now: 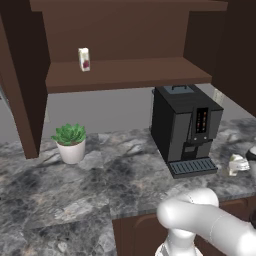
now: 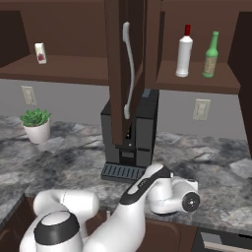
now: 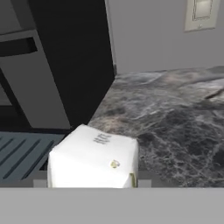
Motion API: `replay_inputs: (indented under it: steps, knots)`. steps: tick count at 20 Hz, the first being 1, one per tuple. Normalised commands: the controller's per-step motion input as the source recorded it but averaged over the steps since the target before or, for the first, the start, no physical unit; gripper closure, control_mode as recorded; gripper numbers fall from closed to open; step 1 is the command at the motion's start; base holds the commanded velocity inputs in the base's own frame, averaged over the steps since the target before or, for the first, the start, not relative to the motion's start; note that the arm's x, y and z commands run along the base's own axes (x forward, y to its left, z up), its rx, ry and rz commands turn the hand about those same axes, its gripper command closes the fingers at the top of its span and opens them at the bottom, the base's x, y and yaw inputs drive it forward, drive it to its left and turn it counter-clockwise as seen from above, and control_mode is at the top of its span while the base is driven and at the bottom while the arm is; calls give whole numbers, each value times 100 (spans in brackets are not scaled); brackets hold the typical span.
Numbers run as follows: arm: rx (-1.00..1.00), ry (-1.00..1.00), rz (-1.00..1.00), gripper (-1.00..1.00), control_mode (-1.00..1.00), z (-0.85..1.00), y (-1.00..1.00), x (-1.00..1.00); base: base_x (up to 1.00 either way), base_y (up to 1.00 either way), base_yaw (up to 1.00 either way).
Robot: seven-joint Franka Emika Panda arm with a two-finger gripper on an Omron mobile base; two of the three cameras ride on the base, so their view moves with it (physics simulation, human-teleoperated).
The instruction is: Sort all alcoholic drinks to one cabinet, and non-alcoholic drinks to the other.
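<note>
A cream carton [image 3: 94, 159] lies on the marble counter beside the coffee machine's drip tray [image 3: 19, 153]. My gripper [image 3: 92, 183] is low over it, a fingertip pressed to each side, shut on it. At the right edge of the left base view the same carton [image 1: 237, 164] sits tilted. The white carton with a red mark [image 1: 84, 59] stands upright on the shelf of the wide cabinet [image 1: 125, 75]. The green bottle [image 2: 211, 49] stands in the narrower cabinet [image 2: 197, 81]; the wide cabinet's door [image 2: 120, 74] with the curved silver handle [image 2: 129, 69] hangs open.
The black coffee machine [image 1: 185, 127] stands on the counter [image 1: 75, 185] just left of my gripper. A white bottle with a red cap [image 2: 184, 51] stands next to the green one. A potted plant [image 1: 70, 142] sits at the left. A wall outlet [image 3: 201, 13] is behind.
</note>
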Motion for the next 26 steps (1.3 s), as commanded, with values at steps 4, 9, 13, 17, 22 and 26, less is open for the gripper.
replay_inputs:
  steps: [4, 9, 13, 17, 22, 26]
  knots:
    - [0, -1, 0, 100, -100, 22, 3, -30, 0, 0, 0]
    - [0, -6, 0, 100, -100, 27, 13, -29, 0, 0, 0]
    - [0, -13, 2, 100, -100, 23, 24, -31, 0, 0, 0]
    - [0, -16, 2, 100, -100, 20, 25, -35, 0, 0, 0]
    - [0, -14, 1, 100, -100, 26, 23, -33, 0, 0, 0]
    - [0, -10, 0, 100, -100, 31, 27, -29, 0, 0, 0]
